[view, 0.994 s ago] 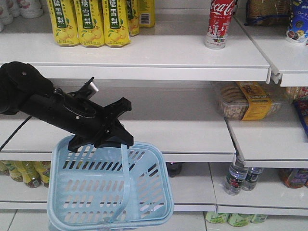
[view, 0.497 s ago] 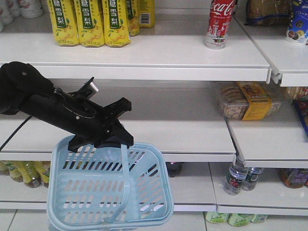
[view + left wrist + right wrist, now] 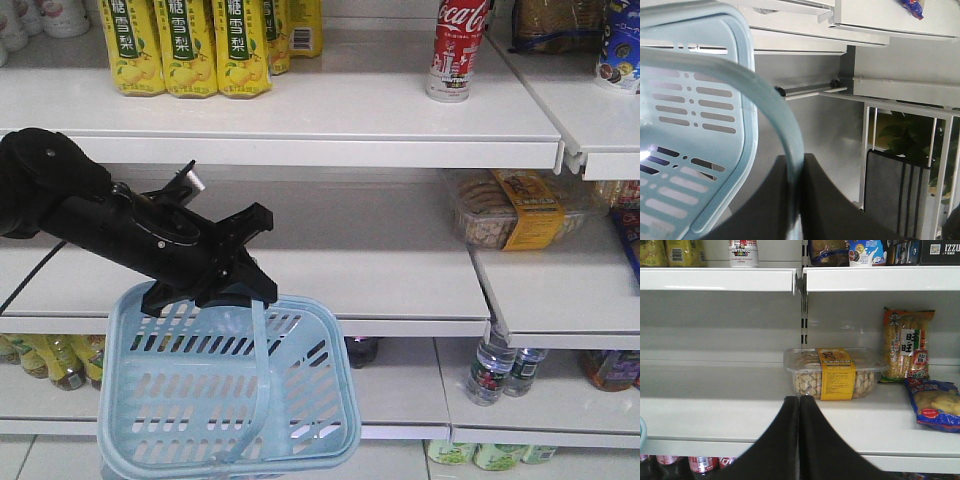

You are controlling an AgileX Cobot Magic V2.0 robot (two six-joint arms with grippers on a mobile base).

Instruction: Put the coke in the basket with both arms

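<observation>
Coke bottle (image 3: 458, 50) stands upper right on the top shelf (image 3: 330, 120); my left claw (image 3: 225, 290) clamps the basket (image 3: 345, 385) by its handle (image 3: 260, 350), while my right claw (image 3: 799, 400), closed and empty, should open wide before rising to it.

Glossy pale-blue plastic basket (image 3: 215, 365); smooth white painted-metal shelves (image 3: 350, 110); shiny wrap on coke (image 3: 458, 45).

We lose the coke (image 3: 458, 50) cap past the 12 o'clock edge of the front view, and the right wrist view keeps only its pale lower band. The basket (image 3: 230, 400) base runs off at 6 o'clock, the left arm (image 3: 60, 195) at 9 o'clock. In the left wrist view, the left gripper (image 3: 796, 162) is a dark blur, so we cannot tell where it touches the basket.
</observation>
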